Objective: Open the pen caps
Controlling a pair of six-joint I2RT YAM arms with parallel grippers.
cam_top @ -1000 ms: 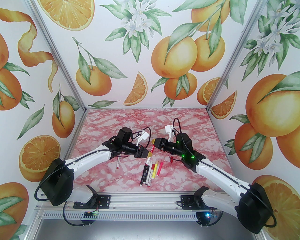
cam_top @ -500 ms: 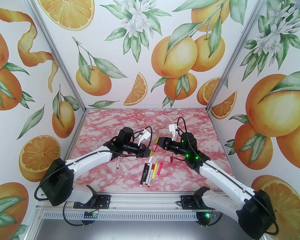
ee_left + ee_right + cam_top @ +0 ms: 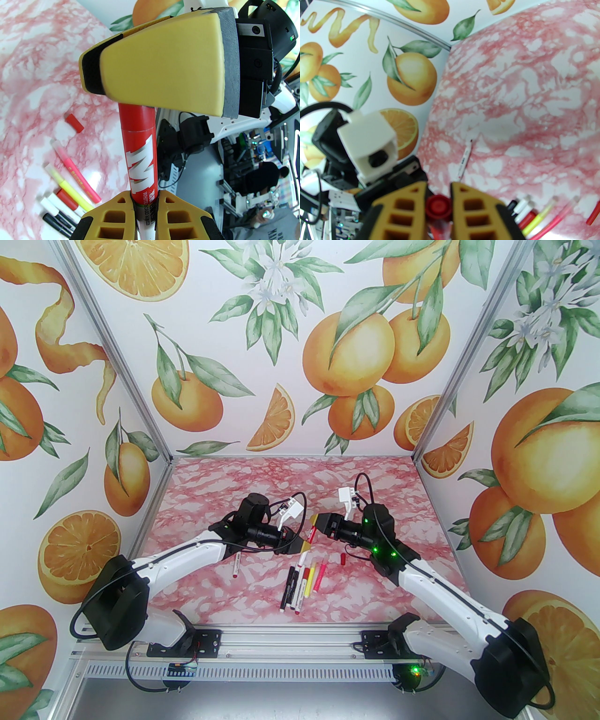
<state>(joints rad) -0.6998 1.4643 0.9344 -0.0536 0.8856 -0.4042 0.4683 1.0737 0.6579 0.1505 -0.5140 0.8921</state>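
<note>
Left gripper [image 3: 144,196]: fingers closed on the barrel of a red-labelled marker [image 3: 140,161], held in the air just above the far end of the row of pens [image 3: 302,582] lying on the table [image 3: 243,483].
Right gripper [image 3: 438,196]: fingers closed on the marker's red cap [image 3: 137,117], facing the left gripper.
Cap sits on the barrel, seam visible.
Marker tilted, cap end farther from the row.
Loose red cap [image 3: 343,559]: flat on the table, just right of the row.
Lone pen [image 3: 235,566]: left of the row, apart from it, partly under the left arm.
</note>
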